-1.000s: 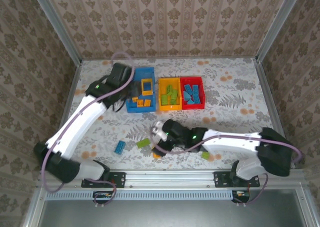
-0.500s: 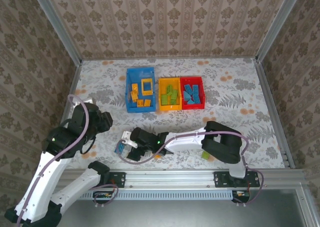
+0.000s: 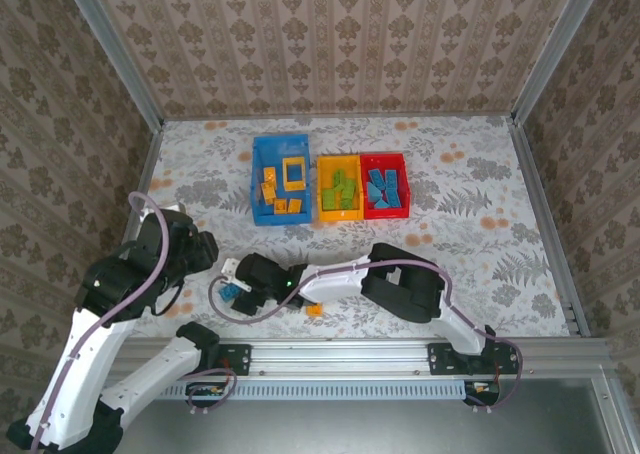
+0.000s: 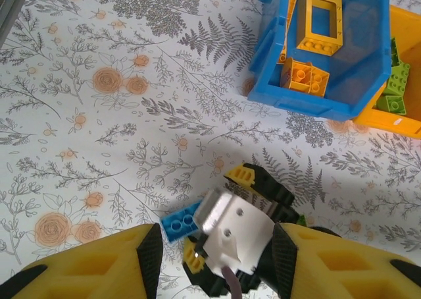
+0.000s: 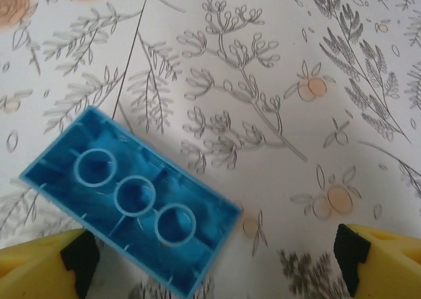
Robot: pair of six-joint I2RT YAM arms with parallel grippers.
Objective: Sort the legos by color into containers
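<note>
1. A bench point(image 3: 480, 174) covered in a white cloth printed with grey ferns and small orange flowers.
2. 3 walls point(image 3: 340, 44) around it, papered in beige with a repeating brown damask pattern.
3. A silver metal post point(image 3: 110, 49) slanting up at the back left corner, and another post point(image 3: 557, 46) at the back right.
4. A silver metal rail point(image 3: 340, 354) along the bench's near edge.

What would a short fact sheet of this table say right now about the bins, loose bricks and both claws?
Blue bin: orange-yellow bricks, yellow frame
Yellow bin: green bricks
Red bin: blue bricks
Loose: blue brick, underside up; orange brick
Right gripper: open, above the blue brick
Left gripper: open, empty
</note>
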